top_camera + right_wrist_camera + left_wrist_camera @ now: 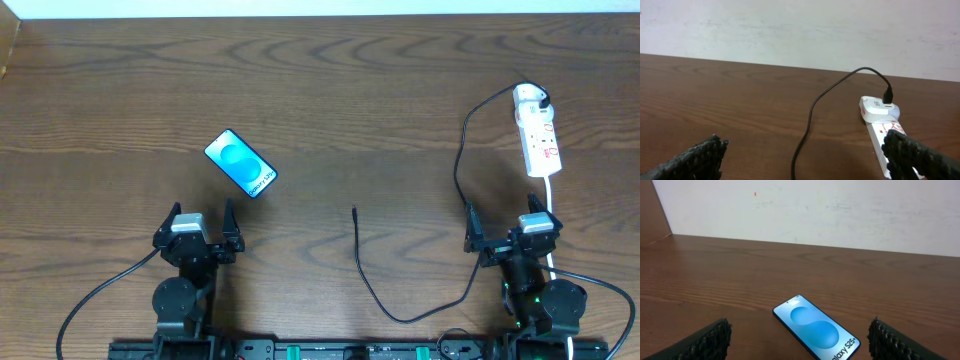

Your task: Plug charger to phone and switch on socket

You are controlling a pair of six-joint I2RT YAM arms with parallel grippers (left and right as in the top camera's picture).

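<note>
The phone (pixel 241 164) lies flat and slanted left of centre, blue screen up; it also shows in the left wrist view (pixel 816 327), just ahead of my fingers. The charger's thin black cable (pixel 461 150) runs from a white adapter (pixel 529 97) on the white socket strip (pixel 541 141) at the right, loops near the front edge, and ends with its plug tip (pixel 355 211) free at mid-table. My left gripper (pixel 198 222) is open and empty, below the phone. My right gripper (pixel 507 222) is open and empty, below the socket (pixel 879 135), with the cable (pixel 812 112) between its fingers' line of sight.
A white cord (pixel 553 195) runs from the socket strip toward the right arm. The table's far edge meets a white wall (pixel 815 210). Both arm bases sit at the front edge.
</note>
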